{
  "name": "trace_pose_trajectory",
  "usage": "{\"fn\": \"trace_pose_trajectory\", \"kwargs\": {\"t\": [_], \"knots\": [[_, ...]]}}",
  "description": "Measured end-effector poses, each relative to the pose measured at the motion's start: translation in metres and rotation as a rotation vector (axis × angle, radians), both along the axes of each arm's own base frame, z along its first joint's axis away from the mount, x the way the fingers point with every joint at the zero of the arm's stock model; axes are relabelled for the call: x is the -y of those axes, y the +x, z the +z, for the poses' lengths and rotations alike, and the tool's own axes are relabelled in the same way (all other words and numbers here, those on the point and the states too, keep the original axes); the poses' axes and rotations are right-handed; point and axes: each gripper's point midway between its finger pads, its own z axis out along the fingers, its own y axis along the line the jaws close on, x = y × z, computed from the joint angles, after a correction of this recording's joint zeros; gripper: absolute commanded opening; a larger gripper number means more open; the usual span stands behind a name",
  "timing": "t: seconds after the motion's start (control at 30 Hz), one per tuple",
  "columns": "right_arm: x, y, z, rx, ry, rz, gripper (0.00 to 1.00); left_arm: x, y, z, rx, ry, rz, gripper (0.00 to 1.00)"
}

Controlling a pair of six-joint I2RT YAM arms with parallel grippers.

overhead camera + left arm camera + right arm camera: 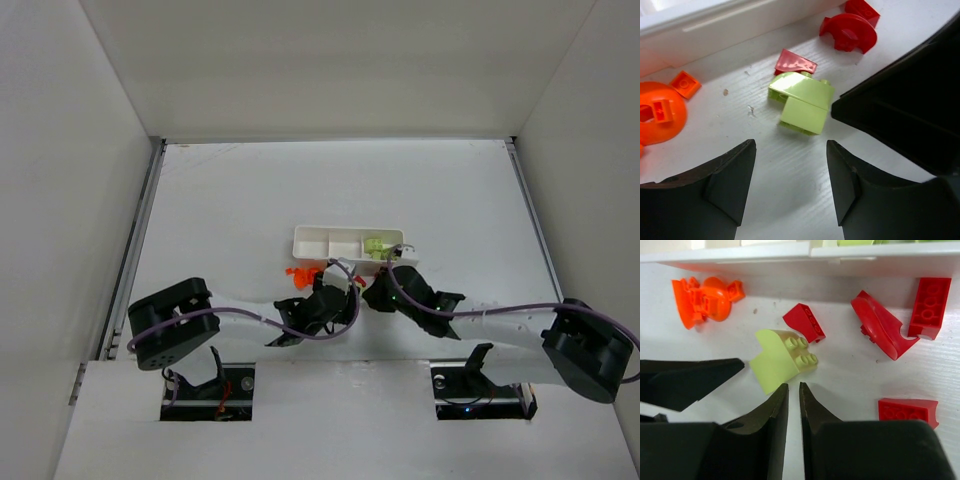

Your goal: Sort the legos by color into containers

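Yellow-green is the only colour I can see filed so far: from above, the tray (310, 240) holds a couple of pale green pieces (375, 245) in its right-hand compartment, and the other two compartments show me nothing but white (small bits could be hiding behind the dividers); I judge the job barely begun. What remains lies on the table (230, 200), just in front of the tray's near wall: the orange pieces (705, 299), bunched together at one end; the red pieces (880, 326), four by my count in the right wrist view, spread toward the other end; and a lone yellow-green brick (782, 360) between the two grippers.

That brick is the one in hand, I think; it lies tipped on the table with its four studs pointing sideways; in the right wrist view its long axis runs on a diagonal, the studded end up and to the right, close to the red slope (804, 322), the smooth curved end down and to the left.

My left gripper (790, 175) stands wide apart with nothing between its fingers, the brick just ahead of the gap and a shade to the right; my right gripper (794, 405) is all but closed, only a thin slit showing, gripping nothing; its tips sit just beside the brick's lower edge, and I cannot tell whether they touch it.
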Motion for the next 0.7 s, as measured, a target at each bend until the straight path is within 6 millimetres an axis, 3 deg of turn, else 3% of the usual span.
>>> {"fn": "trace_pose_trajectory", "kwargs": {"t": [0.23,0.5,0.7], "knots": [[0.014,0.011,0.013,0.032,0.017,-0.051,0.22,-0.002,0.015,-0.007,0.059,0.073,-0.029,0.53],[0.019,0.012,0.014,0.042,0.008,-0.056,0.24,0.017,0.013,-0.012,0.062,0.097,-0.141,0.51],[0.022,0.01,0.009,0.038,-0.006,-0.051,0.25,0.016,0.021,-0.012,0.067,0.102,-0.15,0.51]]}}
